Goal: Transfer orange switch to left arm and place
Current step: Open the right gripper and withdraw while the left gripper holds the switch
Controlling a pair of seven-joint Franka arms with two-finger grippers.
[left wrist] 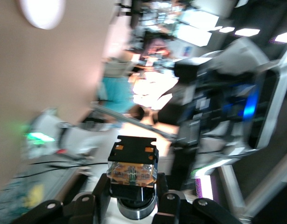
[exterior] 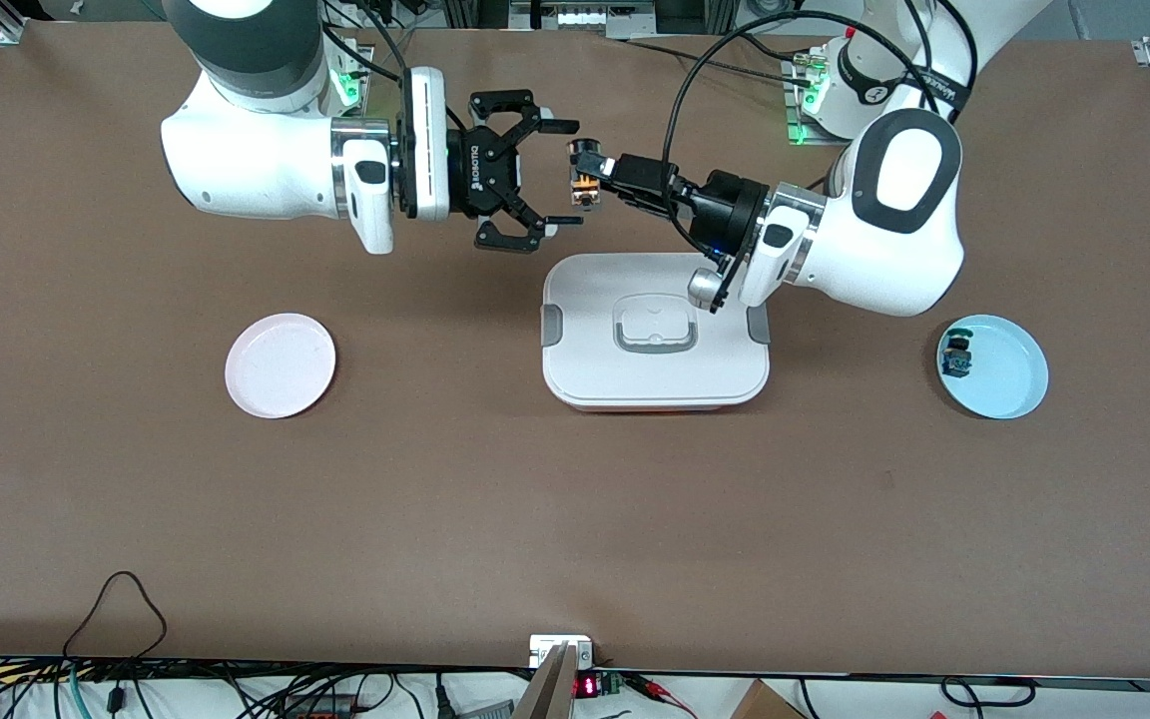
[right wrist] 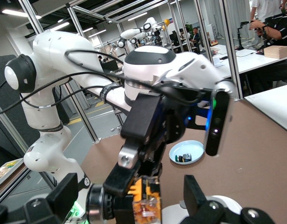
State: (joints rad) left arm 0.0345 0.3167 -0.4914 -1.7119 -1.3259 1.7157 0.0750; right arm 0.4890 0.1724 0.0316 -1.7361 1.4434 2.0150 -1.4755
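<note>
Brown table (exterior: 575, 519) filling the front view, matte, with aluminium framing at the corners and cables and electronics along the edge nearest the front camera. Lab room seen in the right wrist view: metal frame posts, ceiling strip lights, further benches, and people seated at a desk in the distance. White box (exterior: 655, 335) near the table's middle, lid on, grey latches at both ends, grey-rimmed handle recess in the lid. Pink plate (exterior: 281, 364) toward the right arm's end, about level with the box in distance from the front camera. Light blue plate (exterior: 994, 366) toward the left arm's end, carrying a small blue-and-green switch (exterior: 957, 357) near its rim. Both arms raised and reaching toward each other above the table, over the strip between the box and the bases. Right gripper (exterior: 564, 172) spread wide, fingers well apart, holding nothing, tips just short of the switch and on either side of its line. Left gripper (exterior: 587, 176) clamped shut on the orange switch (exterior: 585, 176). Orange switch held in the air between the two grippers, over the table just off the box's edge nearest the bases, clear of the lid. In the left wrist view, switch (left wrist: 133, 170) seated between the black fingers (left wrist: 102, 192), black cap outward, orange translucent body beneath. In the right wrist view, same switch (right wrist: 145, 200) seen orange between the right gripper's own spread fingers (right wrist: 195, 193), not touched by them.
</note>
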